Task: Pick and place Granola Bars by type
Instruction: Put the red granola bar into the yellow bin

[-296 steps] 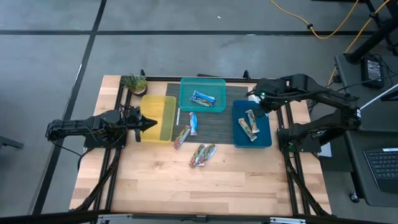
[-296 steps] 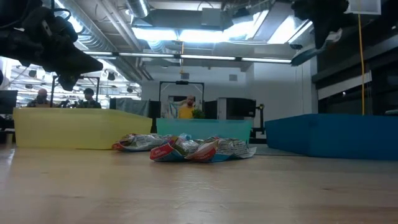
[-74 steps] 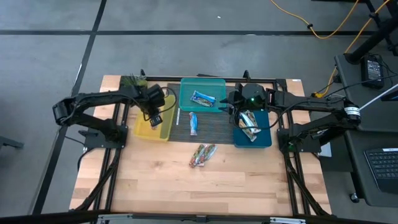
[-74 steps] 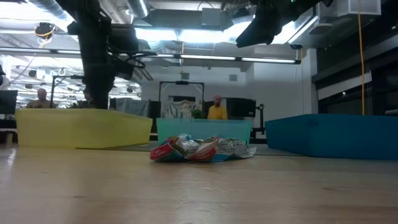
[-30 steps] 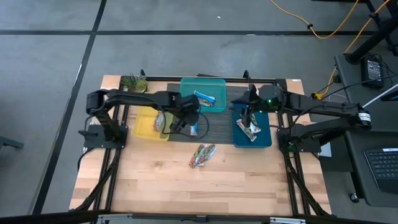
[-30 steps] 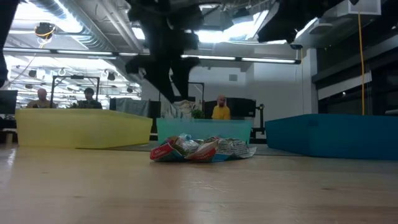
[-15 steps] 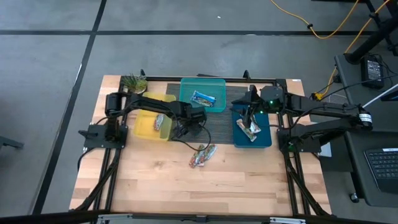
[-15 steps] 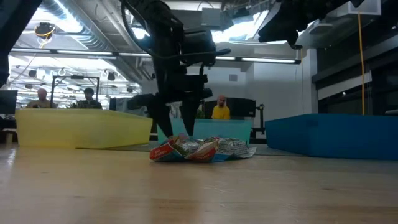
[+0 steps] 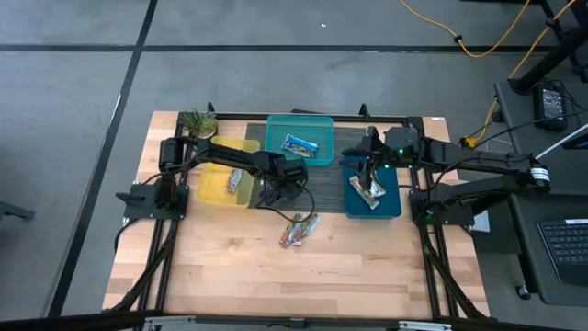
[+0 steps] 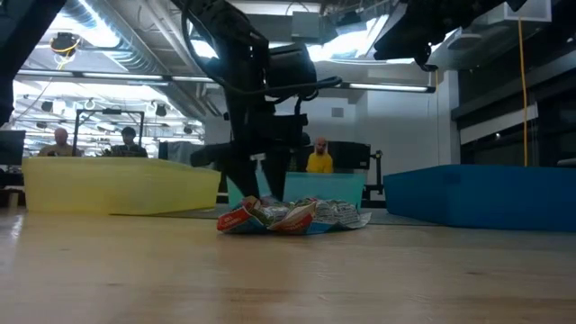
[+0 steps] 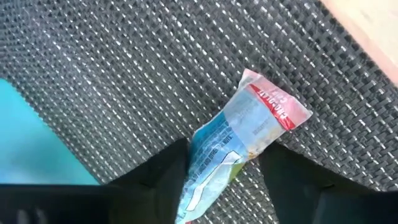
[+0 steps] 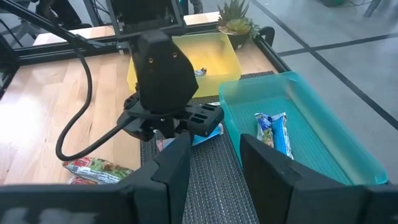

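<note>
A: Free room? The wooden table is bare across the lower quarter of the high view.

B: Obstacles: the yellow bin, teal bin and blue bin crowd the upper middle. The left arm spans the yellow bin.

A: Two bars lie mid-frame.
</note>
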